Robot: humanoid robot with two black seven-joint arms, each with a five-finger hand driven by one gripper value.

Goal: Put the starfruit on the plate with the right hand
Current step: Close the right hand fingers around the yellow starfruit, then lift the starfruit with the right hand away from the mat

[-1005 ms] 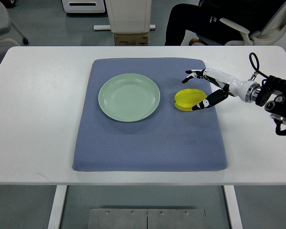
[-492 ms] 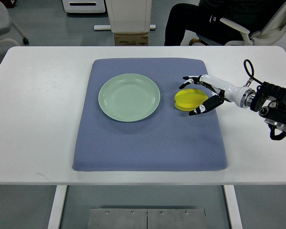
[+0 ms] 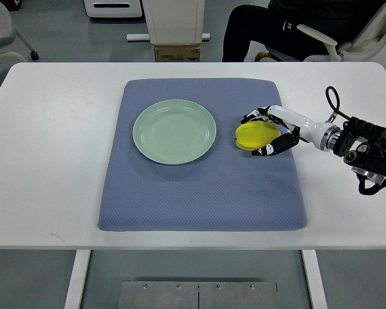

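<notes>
- Yellow starfruit [image 3: 255,134] lies on the right part of a blue-grey mat [image 3: 199,187], just beside the plate's right rim but apart from it.
- Pale green, round and bare, the plate [image 3: 174,131] sits on the mat's upper middle, left of the fruit.
- The right hand [image 3: 270,132] comes in from the picture's right edge, its white forearm sloping down toward the fruit over the mat's right border.
- Its fingers [image 3: 252,116] curve over the far side of the starfruit, and its black-tipped thumb [image 3: 267,149] lies along the near side, so the hand is wrapped about the fruit's right half with the tips at or touching the skin.
- The fruit rests on the mat; no gap shows beneath it.
- The wrist's dark joint housing and a looped black cable [image 3: 332,103] hang over the bare white tabletop [image 3: 45,161] to the right of the mat.
- The mat lies roughly centred on the tabletop, with a textured weave and rounded corners, its near edge close to the tabletop's front edge.
- Beyond the far edge of the tabletop, a person [image 3: 270,29] in dark clothing sits on a chair at the upper right, only partly in view.
- A white pedestal [image 3: 175,19] stands on the grey floor behind the tabletop, with a small cardboard box [image 3: 177,52] at its foot.
</notes>
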